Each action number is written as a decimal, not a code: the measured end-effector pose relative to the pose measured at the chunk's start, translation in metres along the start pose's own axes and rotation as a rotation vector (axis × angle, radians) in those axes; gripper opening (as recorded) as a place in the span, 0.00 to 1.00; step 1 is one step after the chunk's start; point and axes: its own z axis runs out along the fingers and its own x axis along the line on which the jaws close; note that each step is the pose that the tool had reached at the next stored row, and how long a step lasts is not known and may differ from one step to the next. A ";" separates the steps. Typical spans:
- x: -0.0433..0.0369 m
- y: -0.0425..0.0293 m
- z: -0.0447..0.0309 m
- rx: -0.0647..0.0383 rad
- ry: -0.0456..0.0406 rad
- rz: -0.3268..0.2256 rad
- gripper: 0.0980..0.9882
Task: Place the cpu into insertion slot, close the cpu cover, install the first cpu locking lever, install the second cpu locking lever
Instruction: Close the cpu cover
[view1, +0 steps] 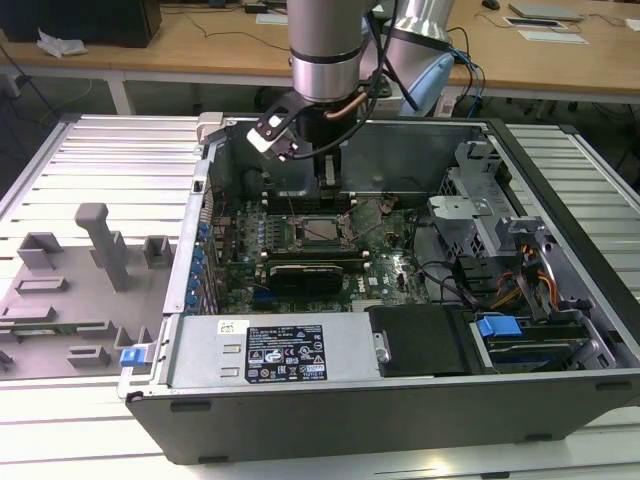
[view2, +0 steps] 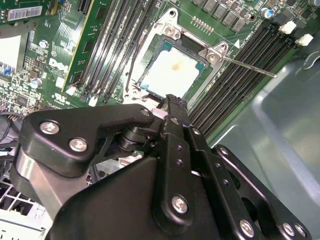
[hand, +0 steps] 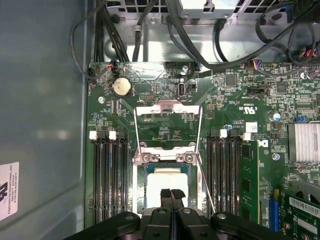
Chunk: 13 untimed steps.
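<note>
**Gripper.** In the first wrist view the gripper (hand: 172, 194) has its two fingertips pressed together with nothing visible between them. It grips no part. The tips hang directly over the near edge of the cpu (hand: 165, 181). Whether they touch its top cannot be told.

**Cpu.** The cpu lies flat inside the insertion slot (view2: 186, 51), square to the rim, with its pale metal top facing up. Judged from its form, it is light, thin and rigid. The top is smooth and likely slippery, and the contact side is fragile. A safe hold would be on two opposite edges only. Any pressure should be light and straight down on the metal top.

**Locking lever.** Just beside the slot a thin wire locking lever (view2: 250, 67) stands free and unlatched. It is probably springy and best taken near its free end.

**Cpu cover.** Beyond the slot, the cpu cover (hand: 167, 119) is swung open on its hinge, with the board visible through its window. It appears to be stiff sheet metal, best pushed at the free edge opposite the hinge.

**Surroundings.** Black memory slots (hand: 107, 180) flank the socket on both sides, and the computer case (view1: 400, 400) rests on the ribbed worktop (view1: 90, 150).
</note>
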 end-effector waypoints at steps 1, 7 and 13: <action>0.0000 0.0002 -0.0014 0.001 0.0001 0.000 0.01; -0.0002 0.0083 -0.0070 0.051 0.0003 0.001 0.01; -0.0002 0.0291 -0.0050 0.060 0.0004 0.001 0.01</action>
